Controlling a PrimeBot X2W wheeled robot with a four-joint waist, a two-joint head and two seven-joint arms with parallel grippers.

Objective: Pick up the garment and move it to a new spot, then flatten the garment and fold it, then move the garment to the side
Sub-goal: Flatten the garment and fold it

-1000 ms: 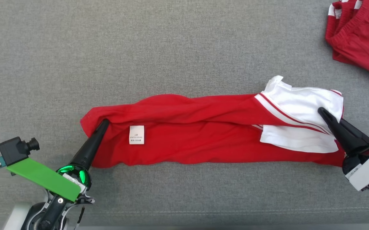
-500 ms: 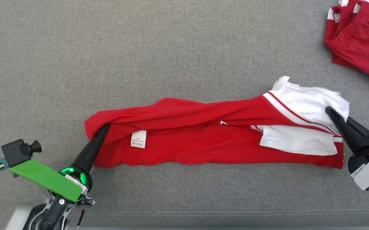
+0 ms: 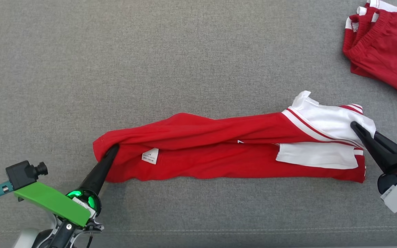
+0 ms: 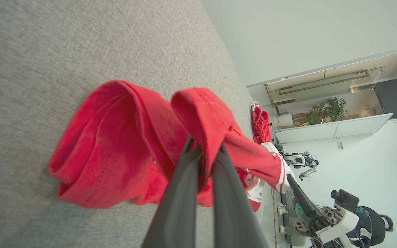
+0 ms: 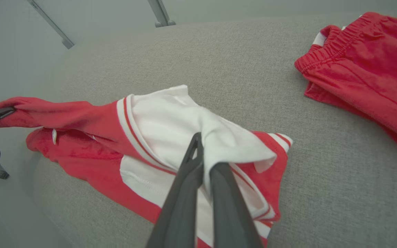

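The garment [image 3: 219, 151] is a red top with a white striped end, stretched left to right across the grey surface [image 3: 184, 62]. My left gripper [image 3: 113, 148] is shut on its red left edge; in the left wrist view the cloth [image 4: 116, 151] drapes over my pinched fingers [image 4: 184, 193]. At the other end my right gripper [image 3: 355, 125] is shut on the white part; the right wrist view has the white cloth [image 5: 184, 120] clamped between the fingers [image 5: 188, 186]. A small white label [image 3: 150, 156] faces up near the left end.
Another red piece with an elastic waistband [image 3: 384, 48] lies at the back right, also seen as red shorts [image 5: 367, 65] in the right wrist view. The grey surface's front seam [image 3: 198, 231] runs close to my arms. A second robot [image 4: 339, 220] stands far off.
Both grippers have drawn the top edge of the garment toward me, so the upper layer has come down over the lower one and the band looks narrower. The head camera has shifted a little.
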